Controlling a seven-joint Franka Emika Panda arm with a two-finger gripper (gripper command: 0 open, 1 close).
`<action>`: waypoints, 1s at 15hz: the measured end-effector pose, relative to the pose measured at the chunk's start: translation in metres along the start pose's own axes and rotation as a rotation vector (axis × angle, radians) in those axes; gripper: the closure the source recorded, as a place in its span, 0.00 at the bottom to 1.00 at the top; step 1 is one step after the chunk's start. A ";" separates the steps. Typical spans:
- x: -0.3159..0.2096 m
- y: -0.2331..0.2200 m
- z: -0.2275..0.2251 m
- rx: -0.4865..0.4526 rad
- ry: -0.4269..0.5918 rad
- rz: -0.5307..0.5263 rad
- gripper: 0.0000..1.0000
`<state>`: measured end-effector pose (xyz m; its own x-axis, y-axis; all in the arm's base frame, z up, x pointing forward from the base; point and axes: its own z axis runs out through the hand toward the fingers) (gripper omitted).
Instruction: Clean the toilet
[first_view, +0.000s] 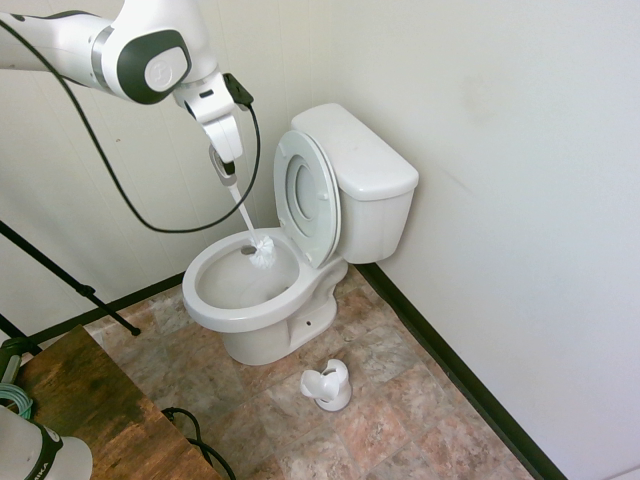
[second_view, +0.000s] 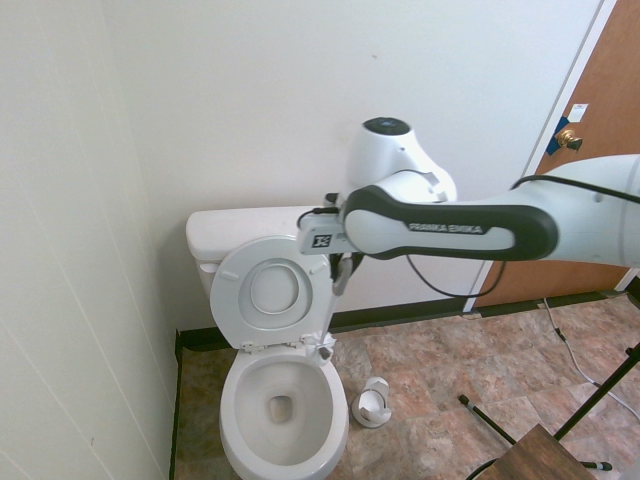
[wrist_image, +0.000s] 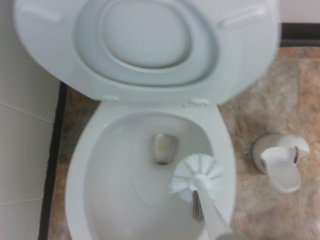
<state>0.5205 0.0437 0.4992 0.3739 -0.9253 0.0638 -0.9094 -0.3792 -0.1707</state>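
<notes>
The white toilet (first_view: 222, 312) stands in the corner with its seat and lid (first_view: 305, 195) tipped up against the boxy tank (first_view: 365, 165). My gripper (first_view: 226, 170) hangs above the bowl's far side, shut on the handle of a white toilet brush (first_view: 262, 248). The brush slants down, and its bristle head hangs above the bowl. In the wrist view the brush head (wrist_image: 197, 179) shows to the lower right of the drain hole (wrist_image: 164, 148), above the bowl (wrist_image: 80, 175). In the second exterior view the arm hides the fingers above the toilet (second_view: 240, 420).
A small white brush holder (first_view: 328, 385) sits on the tiled floor beside the toilet base, and shows again as the holder (second_view: 373, 402) and the holder (wrist_image: 280, 162). White walls close in behind and beside the toilet. A wooden surface (first_view: 95, 405) is at the near left. A brown door (second_view: 600, 150) stands to the right.
</notes>
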 end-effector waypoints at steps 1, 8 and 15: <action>0.021 0.029 -0.005 -0.006 0.003 0.028 1.00; 0.065 0.127 0.075 -0.052 -0.023 0.110 1.00; 0.096 0.108 0.168 -0.082 -0.009 0.173 1.00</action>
<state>0.4883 -0.0850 0.3221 0.2115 -0.9769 0.0313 -0.9721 -0.2135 -0.0972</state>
